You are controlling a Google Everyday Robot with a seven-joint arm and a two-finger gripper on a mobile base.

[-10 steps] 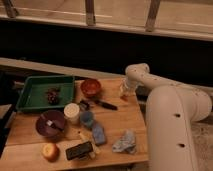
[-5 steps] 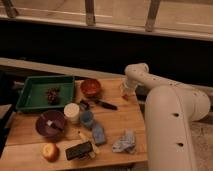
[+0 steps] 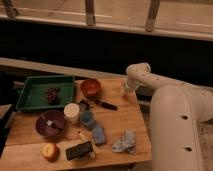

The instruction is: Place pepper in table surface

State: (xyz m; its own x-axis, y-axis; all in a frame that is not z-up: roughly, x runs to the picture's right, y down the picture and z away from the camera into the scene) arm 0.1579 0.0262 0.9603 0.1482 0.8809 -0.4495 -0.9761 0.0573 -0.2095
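The small slender orange-red pepper cannot be made out on the light tan wooden plank table surface (image 3: 126,119). It is probably with the gripper (image 3: 128,90), which hovers at the far right corner, though I cannot tell its grip. Placing seems not yet done.

Dim warm light (gripper (image 3: 128,89) at far table (image 3: 124,118) edge).

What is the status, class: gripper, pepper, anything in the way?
Gripper low at the far corner of table surface. Pepper not visible in this view. Orange-red bowl and dark utensil nearby, apart from gripper.
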